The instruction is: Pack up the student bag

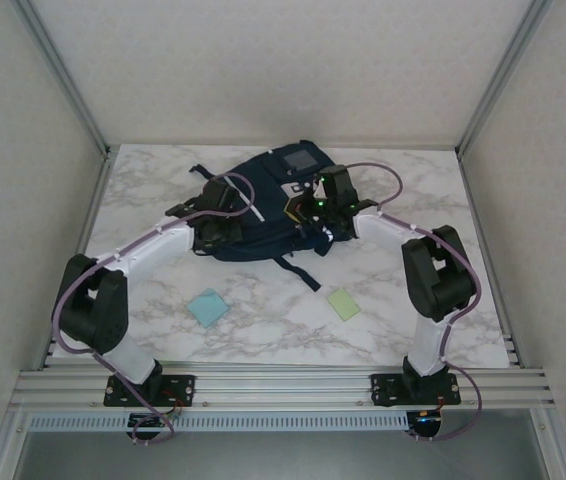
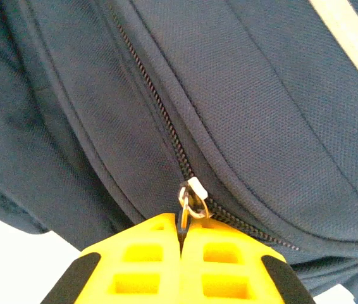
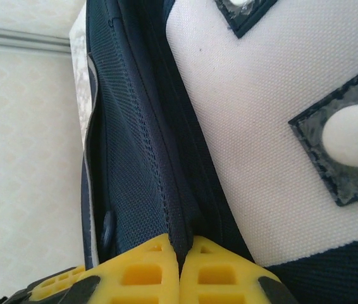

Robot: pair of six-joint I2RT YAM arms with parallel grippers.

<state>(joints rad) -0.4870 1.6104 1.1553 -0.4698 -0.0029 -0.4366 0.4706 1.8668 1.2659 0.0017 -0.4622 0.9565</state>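
Robot lab cell, aluminium frame rails (image 1: 283, 383), plain white wall panels (image 1: 293, 70), marble-look table (image 1: 273, 335)

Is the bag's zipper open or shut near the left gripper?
Shut, where the left wrist view shows it: the zipper teeth of the student bag meet in one line, no gap. The left gripper pinches the pull.

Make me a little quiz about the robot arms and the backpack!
1. True or false: the backpack hangs over the table edge.
2. What does the left gripper pinch? A a pencil, B the zip pull, C a cup.
3. What colour is the flat square nearest the right arm's base?
Key: 1 false, it lies fully on the table. 2 B. 3 light green.
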